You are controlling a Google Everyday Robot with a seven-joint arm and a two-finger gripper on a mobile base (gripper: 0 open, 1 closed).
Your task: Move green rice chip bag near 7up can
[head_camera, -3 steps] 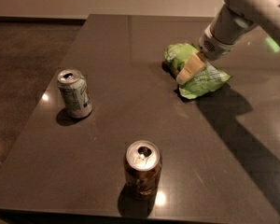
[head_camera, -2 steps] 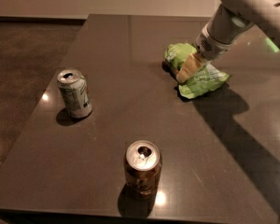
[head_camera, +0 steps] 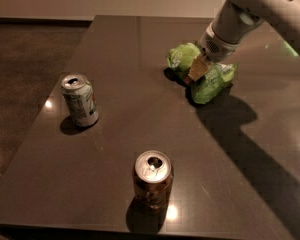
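My gripper [head_camera: 196, 72] pinches the green rice chip bag [head_camera: 216, 80] mid-body to carry it; the 7up can [head_camera: 80, 100] stands well apart.

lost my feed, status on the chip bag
claw on bag, far right. 7up can left, apart. brown can up front, off the line.

Indoor room: dark table [head_camera: 115, 134], speckled floor [head_camera: 25, 59], claw [head_camera: 196, 73] at table's far right.

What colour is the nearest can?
The can is coppery brown, camera view; the gripper sits at the green bag.
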